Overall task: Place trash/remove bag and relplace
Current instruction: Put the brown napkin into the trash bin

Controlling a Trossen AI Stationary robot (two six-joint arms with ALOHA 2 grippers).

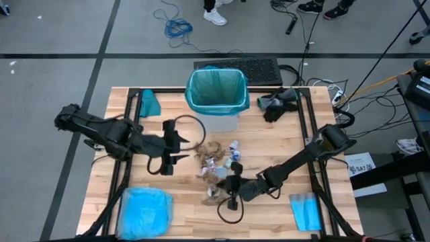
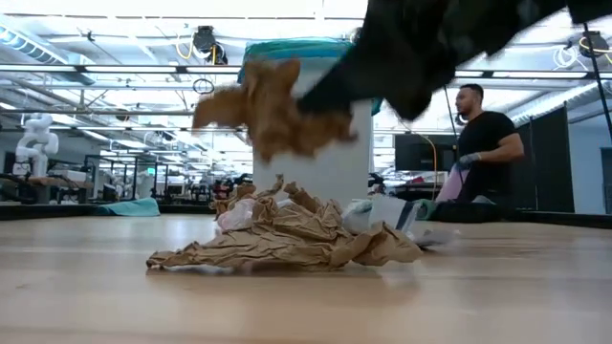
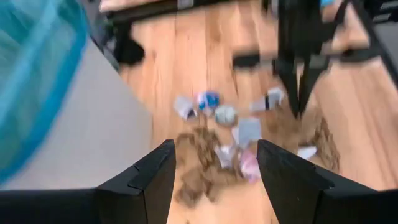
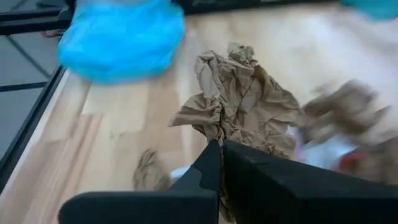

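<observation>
Right gripper (image 4: 221, 149) clamped on a brown paper wad (image 4: 239, 106); left gripper (image 3: 214, 171) held partly open, nothing between its fingers.

The remaining trash (image 1: 216, 165) is heaped at table centre, near the white bin lined with the teal bag (image 1: 216, 91). The wad should be lifted clear of the heap, carried over the bin's opening and released only once fully above the liner, so that the rim is not snagged. The left gripper is positioned high above the table, to the left of the heap.

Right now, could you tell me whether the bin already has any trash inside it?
No, the high view shows the teal liner in the bin holding nothing, while the scraps lie on the table.
</observation>
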